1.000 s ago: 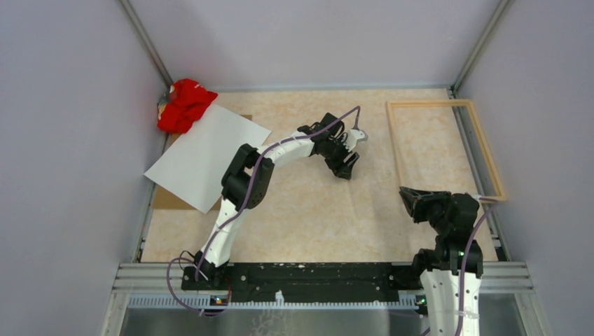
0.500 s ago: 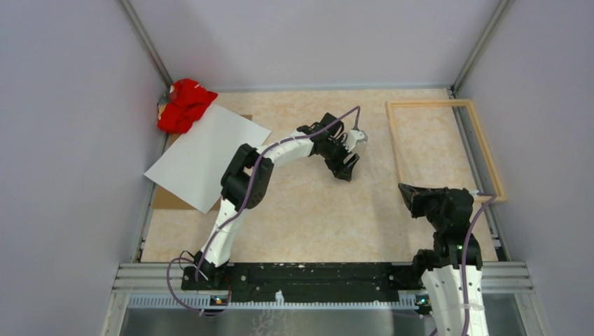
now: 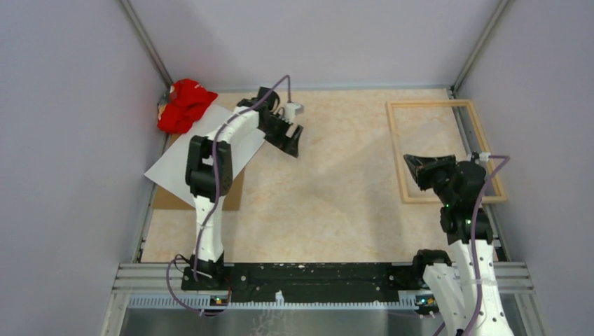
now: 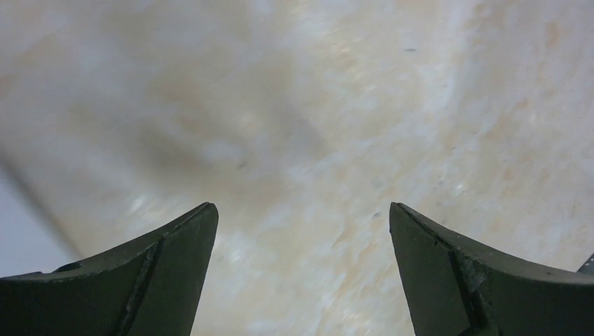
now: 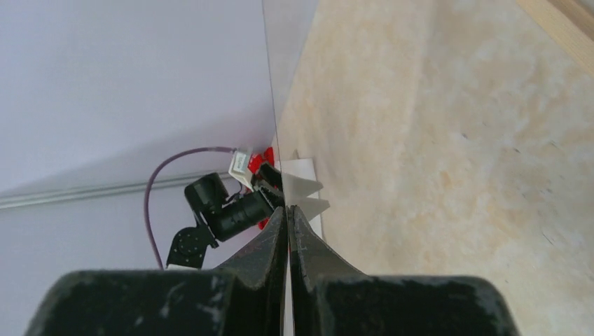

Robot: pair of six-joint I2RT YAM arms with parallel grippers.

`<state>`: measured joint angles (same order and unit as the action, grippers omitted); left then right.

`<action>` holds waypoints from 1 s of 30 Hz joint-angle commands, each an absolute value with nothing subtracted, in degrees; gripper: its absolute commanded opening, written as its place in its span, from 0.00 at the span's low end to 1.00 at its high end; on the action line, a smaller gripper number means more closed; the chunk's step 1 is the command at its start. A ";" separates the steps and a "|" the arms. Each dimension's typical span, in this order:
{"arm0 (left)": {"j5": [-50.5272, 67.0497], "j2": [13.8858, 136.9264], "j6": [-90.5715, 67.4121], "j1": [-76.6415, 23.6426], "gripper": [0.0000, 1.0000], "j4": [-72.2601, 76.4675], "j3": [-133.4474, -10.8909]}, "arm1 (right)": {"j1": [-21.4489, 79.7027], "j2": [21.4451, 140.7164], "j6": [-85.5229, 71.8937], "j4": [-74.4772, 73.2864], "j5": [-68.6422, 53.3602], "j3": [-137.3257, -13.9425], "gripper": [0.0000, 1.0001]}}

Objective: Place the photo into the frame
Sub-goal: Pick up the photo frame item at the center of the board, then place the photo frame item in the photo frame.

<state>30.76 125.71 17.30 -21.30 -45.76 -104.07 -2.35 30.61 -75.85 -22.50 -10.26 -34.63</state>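
At 10 o'clock on the bench the photo lies flat; the left pincer, wide and empty, may crease it grabbing; the right pincer is closed on a thin clear sheet.

No text, label, brand, number or sign can be read in any view. A small white tag is seen at the end of a thin purple cable, but any print on it is too small to be made out.
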 commanded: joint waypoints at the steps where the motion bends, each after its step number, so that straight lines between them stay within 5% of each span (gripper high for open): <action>1: 29.72 118.99 19.86 -16.38 0.99 -50.87 -106.74 | -1.80 40.11 -64.82 -13.07 -13.46 -46.59 0.00; 12: 30.58 126.04 10.49 -23.83 0.99 -40.99 -107.90 | -2.45 60.02 -44.94 -26.46 -8.45 -82.34 0.00; 21: 25.88 146.01 -2.62 -35.38 0.99 -33.55 -140.31 | -4.13 57.96 -33.99 -42.92 6.89 -96.73 0.00; 30: 30.26 142.26 -8.24 -43.22 0.99 -3.81 -124.86 | -4.17 52.46 -29.08 -50.13 17.32 -95.55 0.00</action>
<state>28.29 145.77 -7.07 -40.27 -17.72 -128.22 -3.66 54.04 -32.88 -47.11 10.74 -94.61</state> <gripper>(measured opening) 0.987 0.004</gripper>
